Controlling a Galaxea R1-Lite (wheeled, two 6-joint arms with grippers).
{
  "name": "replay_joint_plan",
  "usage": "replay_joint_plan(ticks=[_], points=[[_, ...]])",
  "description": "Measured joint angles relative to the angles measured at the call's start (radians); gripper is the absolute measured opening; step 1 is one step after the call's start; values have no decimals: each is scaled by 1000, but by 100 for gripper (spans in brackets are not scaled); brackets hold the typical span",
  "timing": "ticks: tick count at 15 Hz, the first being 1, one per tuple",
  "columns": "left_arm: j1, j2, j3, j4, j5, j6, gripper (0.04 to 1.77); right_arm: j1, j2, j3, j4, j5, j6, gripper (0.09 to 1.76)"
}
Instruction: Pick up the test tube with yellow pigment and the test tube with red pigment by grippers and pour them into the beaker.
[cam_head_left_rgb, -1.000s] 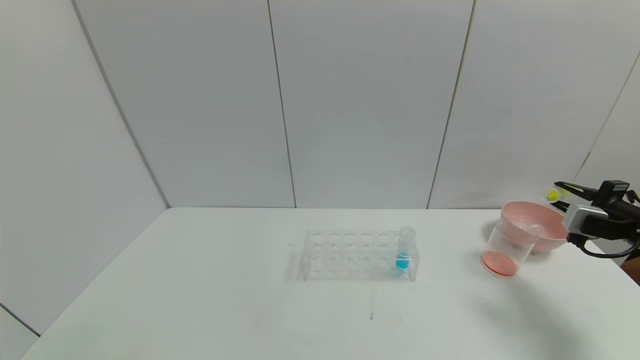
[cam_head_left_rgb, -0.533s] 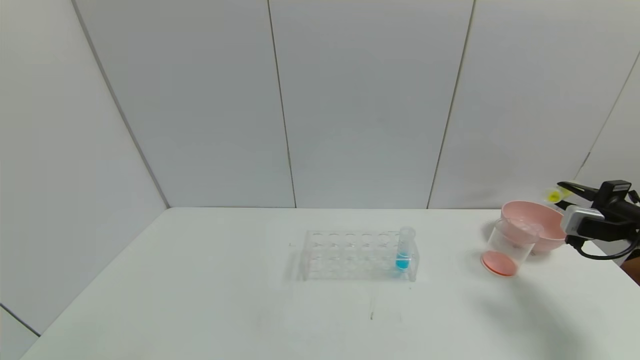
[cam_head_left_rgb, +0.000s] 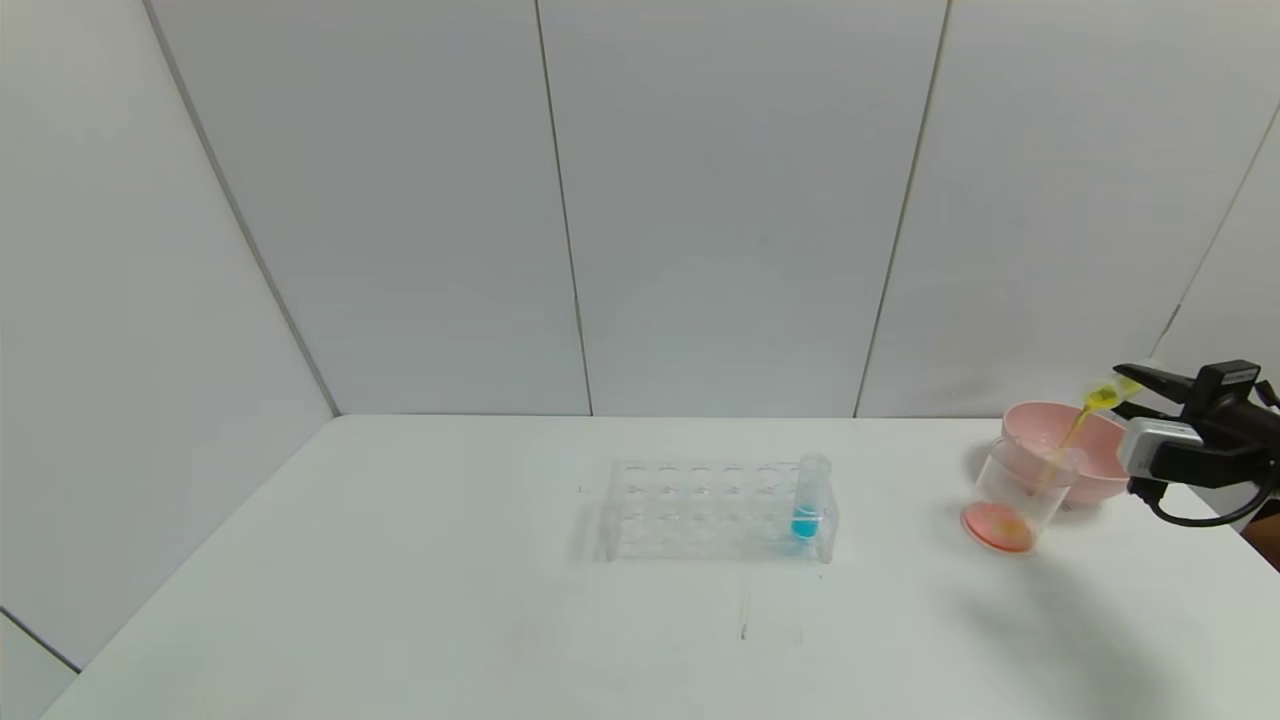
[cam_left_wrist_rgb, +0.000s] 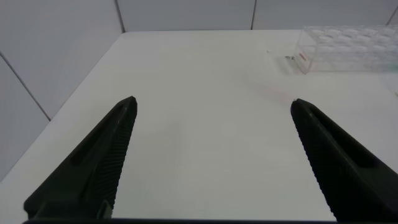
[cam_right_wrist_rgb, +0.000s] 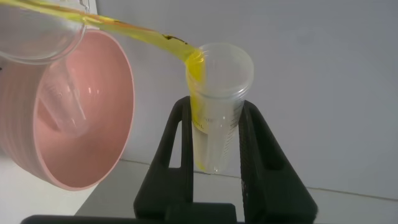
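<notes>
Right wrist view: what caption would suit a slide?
Right gripper tips the yellow tube, streaming yellow liquid into the beaker beside the pink bowl.

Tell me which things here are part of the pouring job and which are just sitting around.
In use: right gripper, yellow-pigment test tube pouring into the beaker.
Lying about: pink bowl holding an empty tube, tube rack, blue-liquid tube, left gripper.

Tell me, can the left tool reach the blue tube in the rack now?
Probably yes: the left tool is open over bare table, and nothing stands between it and the rack holding the blue tube.
</notes>
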Motion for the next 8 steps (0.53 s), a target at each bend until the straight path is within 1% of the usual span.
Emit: replay_joint_plan(ticks=[8], points=[[0,0,0,0,0,0,176,9,-2,-4,1,0,-8,49]])
